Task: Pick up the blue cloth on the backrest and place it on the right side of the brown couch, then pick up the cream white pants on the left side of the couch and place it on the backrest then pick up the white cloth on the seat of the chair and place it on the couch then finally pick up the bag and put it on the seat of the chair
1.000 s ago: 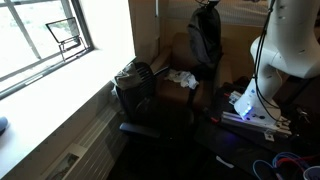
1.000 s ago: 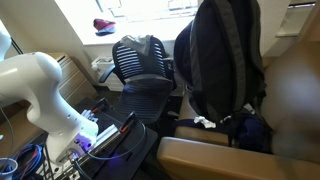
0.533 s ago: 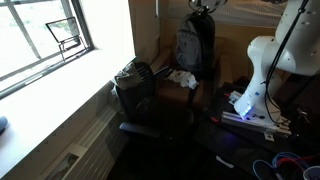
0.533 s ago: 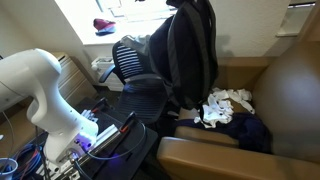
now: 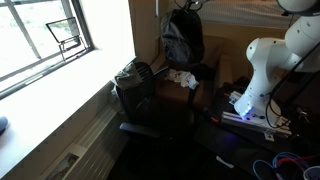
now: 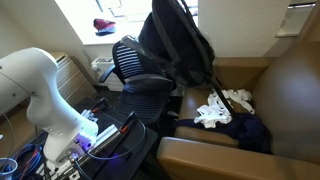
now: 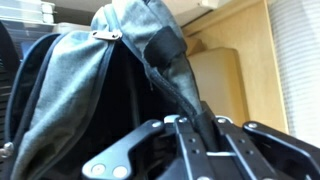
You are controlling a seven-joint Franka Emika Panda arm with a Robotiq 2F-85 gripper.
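The black and grey bag [image 5: 182, 38] [image 6: 176, 48] hangs in the air above the brown couch [image 6: 292, 95] [image 5: 205, 70], tilted toward the black chair [image 5: 135, 88] [image 6: 142, 68]. In the wrist view my gripper [image 7: 192, 138] is shut on the bag's top strap [image 7: 185, 85], and the bag's body [image 7: 80, 95] fills the left of that view. A white cloth [image 6: 224, 106] [image 5: 182, 78] lies on the couch seat, with the dark blue cloth [image 6: 250, 130] beside it. The chair's mesh backrest [image 6: 133, 55] faces my stand. Its seat is mostly in view.
My white arm base [image 5: 262, 75] [image 6: 40, 90] stands beside the couch on a stand with cables [image 5: 285, 160] around it. A window [image 5: 40, 35] and a wide sill run along the wall behind the chair. A red item [image 6: 103, 25] lies on the sill.
The bag has swung away from the couch back toward the chair, still held by its strap. The white cloth on the couch seat is still in view.
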